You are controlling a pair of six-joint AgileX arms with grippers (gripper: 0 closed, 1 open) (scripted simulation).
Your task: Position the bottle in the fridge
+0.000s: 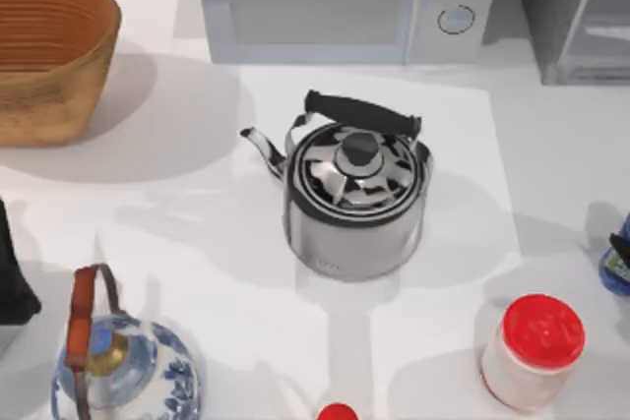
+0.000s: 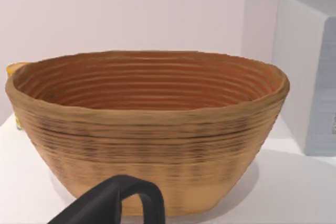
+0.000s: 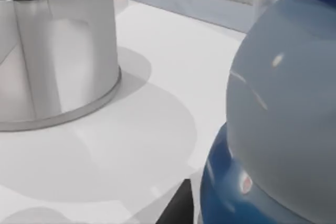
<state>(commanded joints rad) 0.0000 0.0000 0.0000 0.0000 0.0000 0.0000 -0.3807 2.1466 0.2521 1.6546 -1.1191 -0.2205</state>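
Note:
The bottle is a small blue one with a white-and-green label, cut off by the top view's right edge, just right of the white jar. It looms close in the right wrist view as a pale blue rounded body over a deeper blue band. My right gripper is a dark piece right at the bottle, at the table's right edge. The fridge is a grey box with a pale-framed door, standing at the back right corner. My left arm sits parked at the left edge.
A steel kettle stands mid-table. The light grey microwave is at the back, a woven basket back left. A blue-and-white teapot is front left, a white jar with a red lid front right, and a small red cap front centre.

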